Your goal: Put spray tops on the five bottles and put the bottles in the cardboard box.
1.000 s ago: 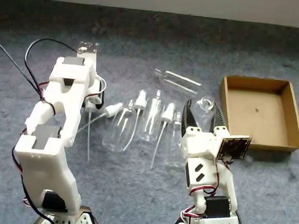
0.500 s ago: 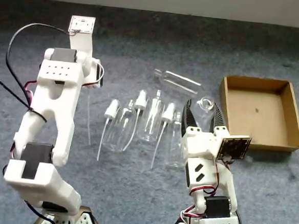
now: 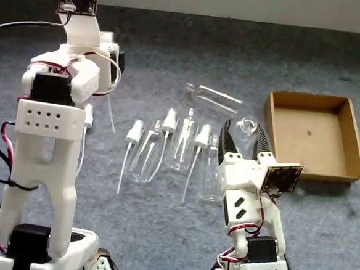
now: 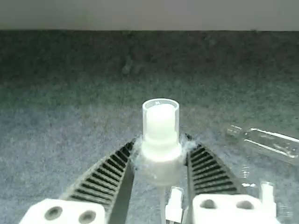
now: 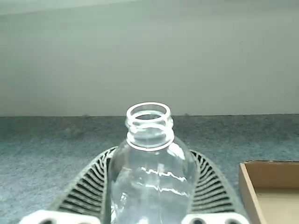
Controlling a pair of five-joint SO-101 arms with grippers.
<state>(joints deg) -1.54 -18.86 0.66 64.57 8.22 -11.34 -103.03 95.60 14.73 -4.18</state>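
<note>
**Right gripper** (image 3: pixel 242 130): just left of the cardboard box (image 3: pixel 269 119), by its near corner. Its jaws are clamped around a clear bottle (image 5: pixel 149 163), which is held upright with its neck uncapped.

**Lying bottles** (image 3: pixel 144 156): three, side by side on the grey table (image 3: pixel 161 232), farther left of the box. The one closest to the box lies just beside the right gripper.

**Loose spray tops** (image 3: pixel 134 132): three, white with thin tubes, lying among and across those bottles.

**Cardboard box**: tan, open-topped, flat on the table.

**Single bottle** (image 3: pixel 212 98): on its side, left of the box's far corner and apart from the row.

**Left gripper** (image 4: pixel 160 142): held high, well left of the box and past the whole row. Its jaws are closed on a white spray top (image 4: pixel 160 123) with its tube hanging below.

**Left arm** (image 3: pixel 50 132): stands tall and hides the table behind it.
</note>
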